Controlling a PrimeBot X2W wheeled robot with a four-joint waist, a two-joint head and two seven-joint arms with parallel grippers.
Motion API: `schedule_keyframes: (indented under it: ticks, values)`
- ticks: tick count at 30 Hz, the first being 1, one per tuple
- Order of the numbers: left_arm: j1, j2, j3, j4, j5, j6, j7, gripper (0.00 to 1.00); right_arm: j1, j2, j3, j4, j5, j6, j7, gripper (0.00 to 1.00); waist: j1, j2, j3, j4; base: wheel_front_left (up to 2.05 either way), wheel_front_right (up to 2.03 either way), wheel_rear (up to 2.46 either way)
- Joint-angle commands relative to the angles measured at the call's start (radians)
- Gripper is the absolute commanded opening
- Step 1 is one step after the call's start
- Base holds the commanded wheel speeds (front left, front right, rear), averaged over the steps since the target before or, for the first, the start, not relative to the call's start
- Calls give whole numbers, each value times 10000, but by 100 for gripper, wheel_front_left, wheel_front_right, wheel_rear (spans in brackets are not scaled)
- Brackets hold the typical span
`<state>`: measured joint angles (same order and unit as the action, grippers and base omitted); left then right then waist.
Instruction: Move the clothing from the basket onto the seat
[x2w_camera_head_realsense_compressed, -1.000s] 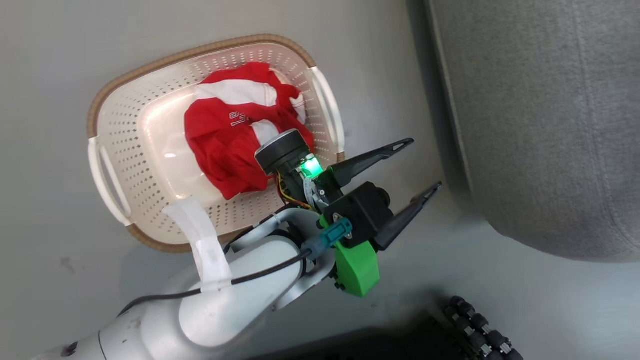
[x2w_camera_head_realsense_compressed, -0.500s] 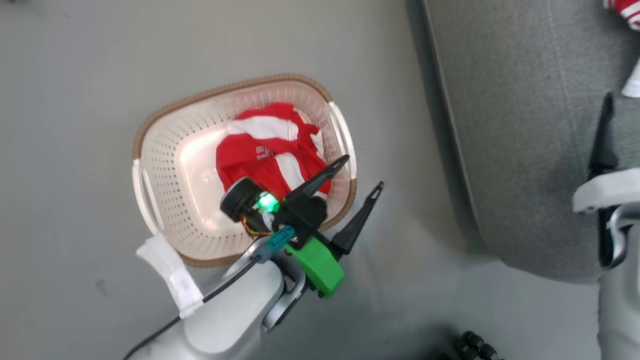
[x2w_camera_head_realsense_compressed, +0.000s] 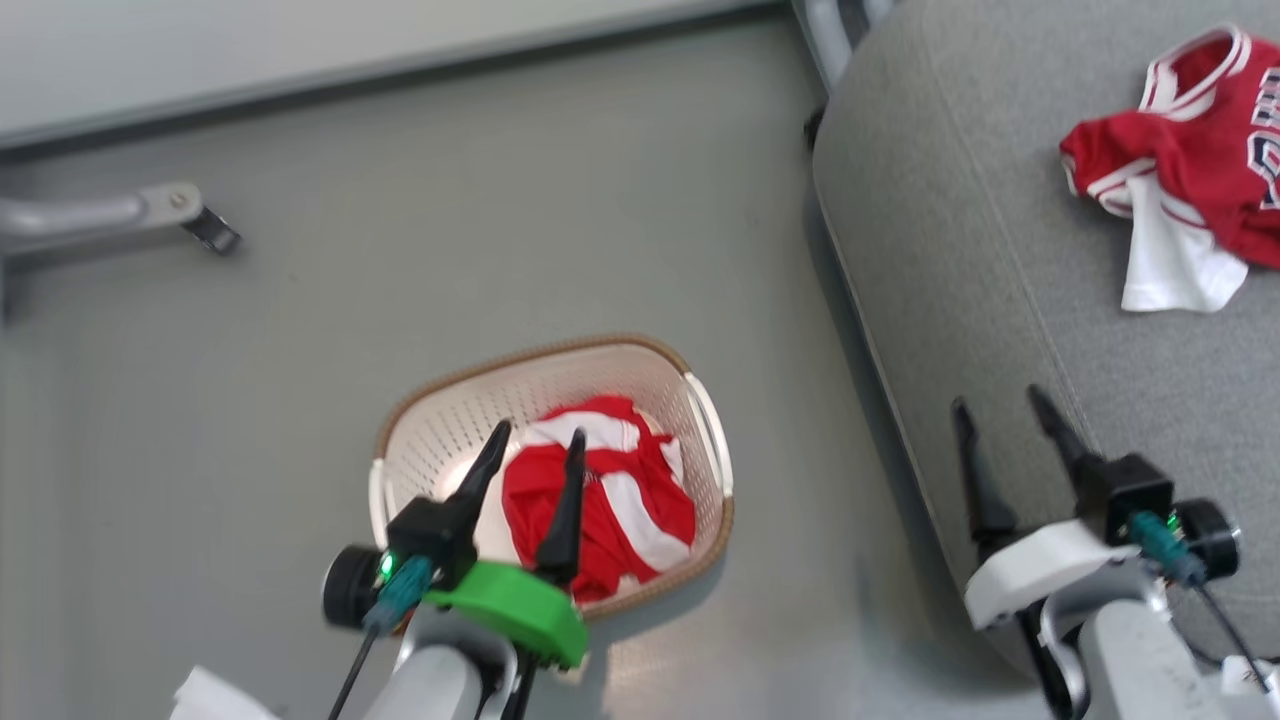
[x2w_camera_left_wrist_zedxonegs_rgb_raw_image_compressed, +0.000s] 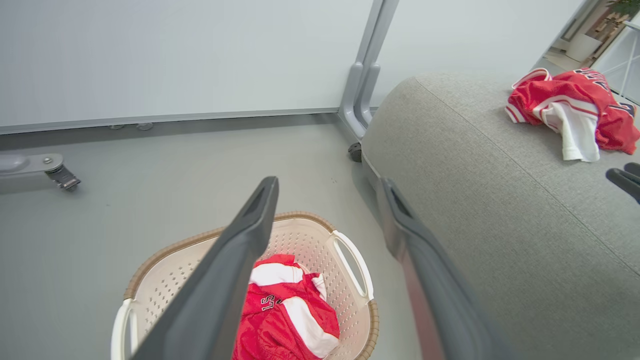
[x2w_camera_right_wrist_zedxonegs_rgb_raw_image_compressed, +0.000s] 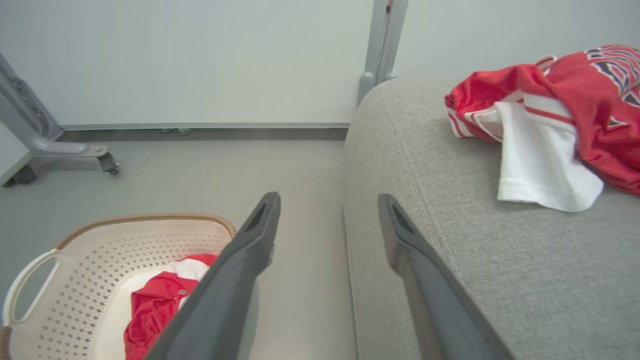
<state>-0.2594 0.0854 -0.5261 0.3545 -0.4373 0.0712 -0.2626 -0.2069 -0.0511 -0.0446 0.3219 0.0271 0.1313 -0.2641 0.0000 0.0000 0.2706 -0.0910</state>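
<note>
while both stand spread wide with nothing between their long dark tapering fingers, the left pincer (x2w_camera_head_realsense_compressed: 538, 430) hangs above the basket (x2w_camera_head_realsense_compressed: 440, 420), a cream plastic tub shaped as a rounded rectangle, pierced with small holes, edged in a brown woven-look band, with white loop handles; a crumpled red garment (x2w_camera_head_realsense_compressed: 600, 500) of shiny cloth with white stripes lies inside, below this pincer's tips and untouched; the right pincer (x2w_camera_head_realsense_compressed: 998, 398) hovers at the rounded edge of the seat (x2w_camera_head_realsense_compressed: 950, 250), a broad grey cushion of coarse weave with a stitched seam; a rumpled red jersey (x2w_camera_head_realsense_compressed: 1200, 150) with white trim and dark letters lies on the seat, well ahead of this pincer and to its right; smooth grey floor (x2w_camera_head_realsense_compressed: 300, 400) separates basket and seat.
</note>
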Motion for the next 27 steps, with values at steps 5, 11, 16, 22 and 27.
schedule_keyframes:
  ticks: [5,11,16,22,27]
  values:
    - [1565,-175,1533,-304,645,52,-30,100,957,-23,1137,-283,617,-12,-7,100,0,0,-2580,1191,0,0,0]
    - [2632,-286,3171,-602,970,-28,-31,100,1448,-18,1601,-771,1153,-10,-7,100,0,0,-2900,1370,0,0,0]
    - [3189,-336,4014,-1134,1285,-323,-31,100,1819,-12,1686,-1172,1359,-10,-7,100,0,0,-3109,1404,0,0,0]
    - [3921,-340,4160,-2488,1454,-694,-18,100,2377,-17,1475,-1698,1726,-12,-7,100,0,0,-3350,1248,0,0,0]
    - [4392,-339,3960,-3207,1958,-622,-18,100,2756,-13,1446,-1953,1772,-10,-7,100,0,0,-3452,1038,0,0,0]
